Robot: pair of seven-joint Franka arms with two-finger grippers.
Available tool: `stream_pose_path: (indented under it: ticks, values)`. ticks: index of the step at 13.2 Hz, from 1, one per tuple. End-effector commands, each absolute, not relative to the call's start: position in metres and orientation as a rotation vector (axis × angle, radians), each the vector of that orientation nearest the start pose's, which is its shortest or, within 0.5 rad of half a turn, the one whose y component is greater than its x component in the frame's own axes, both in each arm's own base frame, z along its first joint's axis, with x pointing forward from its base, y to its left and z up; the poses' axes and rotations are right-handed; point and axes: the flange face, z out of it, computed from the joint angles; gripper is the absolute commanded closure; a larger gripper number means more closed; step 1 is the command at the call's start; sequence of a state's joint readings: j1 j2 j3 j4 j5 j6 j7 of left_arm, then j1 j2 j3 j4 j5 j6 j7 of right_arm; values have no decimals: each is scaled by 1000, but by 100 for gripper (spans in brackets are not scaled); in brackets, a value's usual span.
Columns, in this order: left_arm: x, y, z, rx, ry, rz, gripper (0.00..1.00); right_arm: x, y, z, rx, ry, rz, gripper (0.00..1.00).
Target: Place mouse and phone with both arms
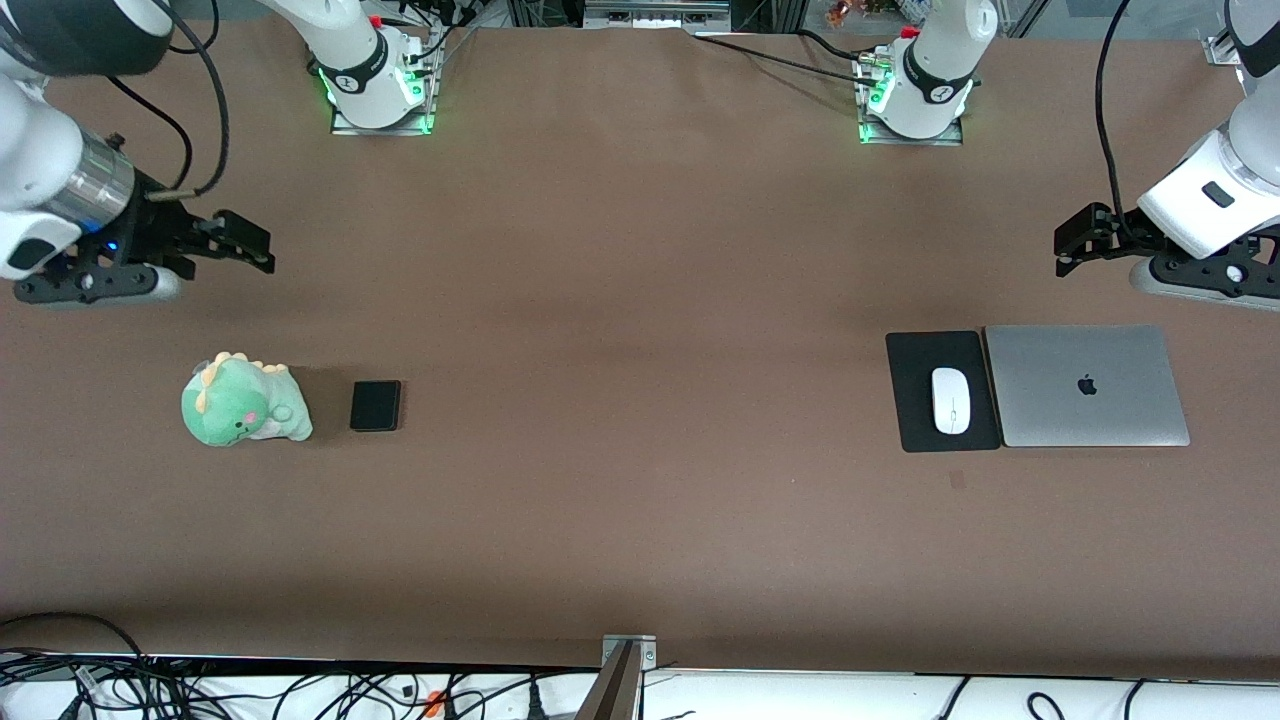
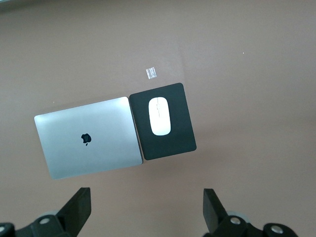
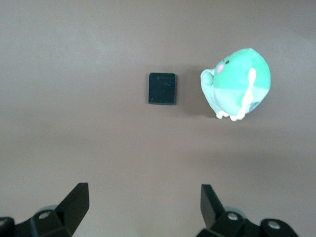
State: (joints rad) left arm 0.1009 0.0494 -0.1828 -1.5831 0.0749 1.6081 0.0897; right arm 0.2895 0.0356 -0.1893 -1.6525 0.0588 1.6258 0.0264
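Both released and empty, left hand (image 1: 1068,243) raised at frame's upper right and right hand (image 1: 243,242) at upper left, likely done placing: mouse (image 1: 951,400) on mouse pad (image 1: 908,395) beside laptop (image 1: 1086,385), phone (image 1: 375,405) flat on counter (image 1: 640,350) beside plush dinosaur (image 1: 243,401).

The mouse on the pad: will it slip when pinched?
Probably. The mouse looks smooth, glossy and rounded, so fingers may slide off its curved sides. It likely feels rigid and light. Lying flat on the mouse pad, it should not roll.
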Motion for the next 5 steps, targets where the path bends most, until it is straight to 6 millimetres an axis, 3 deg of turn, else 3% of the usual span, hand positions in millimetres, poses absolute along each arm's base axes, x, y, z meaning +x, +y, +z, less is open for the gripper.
stream_pose_path:
  ticks: [1,5]
  values:
    - [573,-35,601,-3080,291,45,0,556,54,569,-3112,-108,121,0]
    - [573,-35,601,-3078,293,42,0,558,50,574,-3112,-125,104,0]
